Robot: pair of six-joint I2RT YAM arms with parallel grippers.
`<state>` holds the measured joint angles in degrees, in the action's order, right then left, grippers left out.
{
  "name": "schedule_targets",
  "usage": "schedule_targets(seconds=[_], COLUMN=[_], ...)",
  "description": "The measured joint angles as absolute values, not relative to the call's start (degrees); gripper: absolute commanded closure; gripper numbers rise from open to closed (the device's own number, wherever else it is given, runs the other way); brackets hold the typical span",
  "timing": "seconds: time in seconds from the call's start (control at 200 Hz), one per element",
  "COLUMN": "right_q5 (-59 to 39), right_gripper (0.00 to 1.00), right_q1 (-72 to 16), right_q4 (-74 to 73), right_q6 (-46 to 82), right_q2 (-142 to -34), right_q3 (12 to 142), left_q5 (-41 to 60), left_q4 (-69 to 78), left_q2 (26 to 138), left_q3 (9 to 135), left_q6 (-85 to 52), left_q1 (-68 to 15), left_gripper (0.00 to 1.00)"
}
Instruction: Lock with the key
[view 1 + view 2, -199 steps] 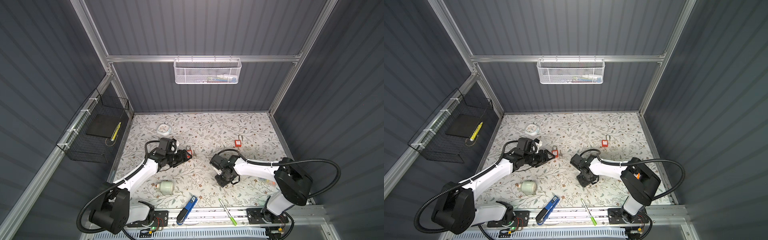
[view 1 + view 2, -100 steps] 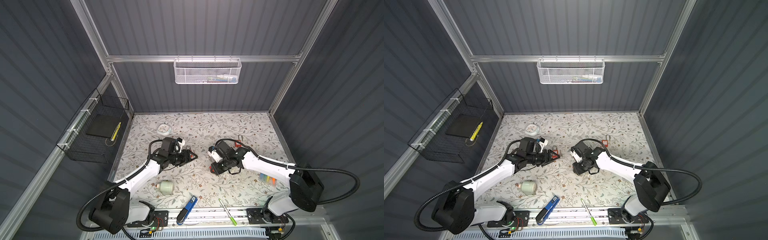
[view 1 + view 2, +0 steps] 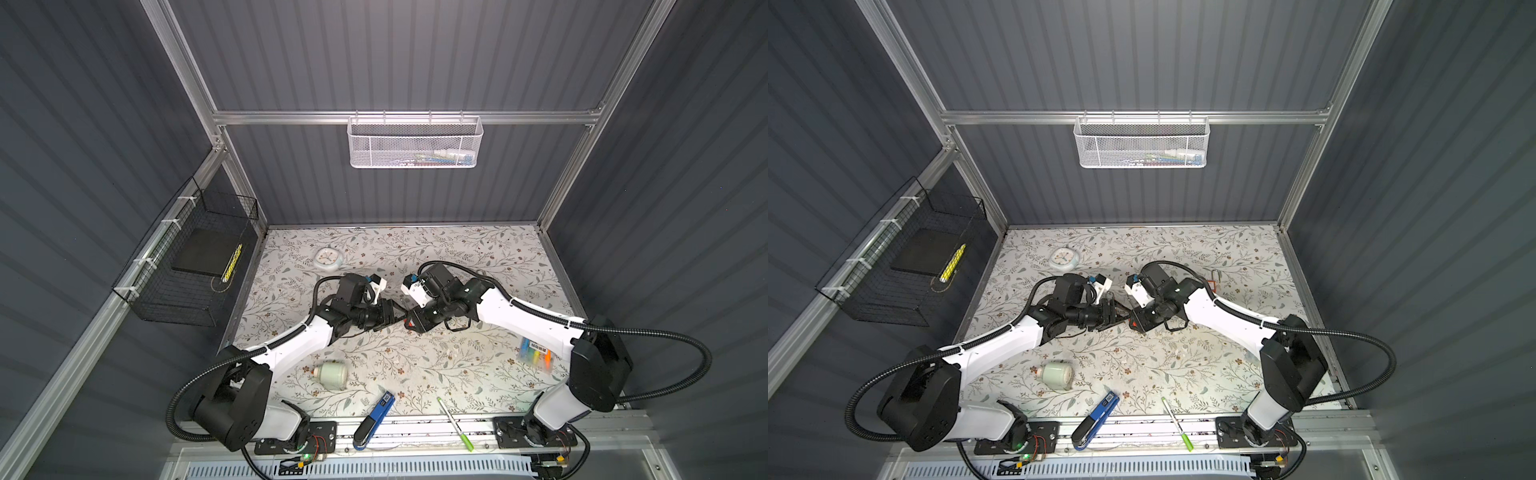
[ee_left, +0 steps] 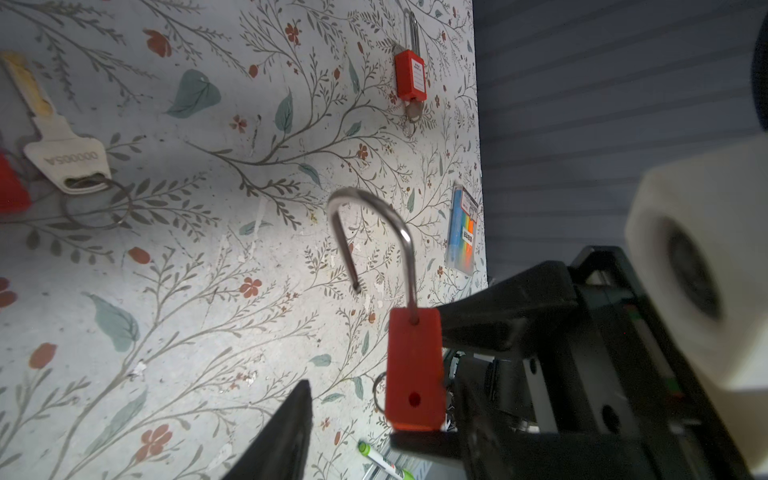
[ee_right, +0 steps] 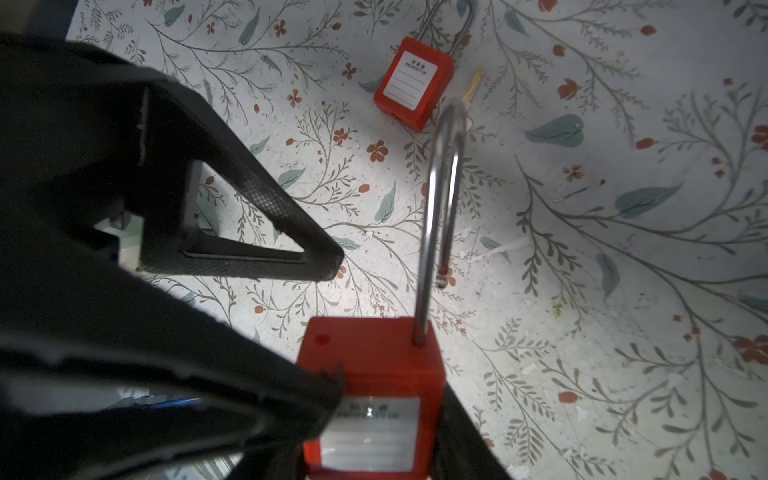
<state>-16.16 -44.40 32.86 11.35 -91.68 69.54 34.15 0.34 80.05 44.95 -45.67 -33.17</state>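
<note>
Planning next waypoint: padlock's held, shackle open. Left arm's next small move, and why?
Probably ease the left gripper onto the padlock's red body and close. Its jaws stand open beside it, the free leg is out of its hole, and the right gripper clamps the padlock.

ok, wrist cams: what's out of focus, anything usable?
Left wrist view: white camera housing blurred, held padlock slightly soft, floral table sharp. Right wrist view: held padlock's label and near fingers blurred; loose padlock crisp.
</note>
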Motion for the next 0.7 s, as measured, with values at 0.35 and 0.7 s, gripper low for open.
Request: schedule_targets(seconds=[0.35, 0.7], right_q5=[-18.79, -17.78], right_gripper=[0.75, 0.48], right_q1=[-44.51, -44.23], right_q4=[33.08, 34.30], right_q6=[9.65, 8.34], right_q2=[-91.50, -91.44], right_q3=[69.67, 71.55], left_q5=[34.72, 33.32], left_q4=[2.55, 3.60], left_q2=[81.41, 81.52], left_q3=[45.30, 46.89], left_q6=[-46.74, -48.34], left_q1=[-34.17, -34.35], left_gripper=[0.67, 1.00])
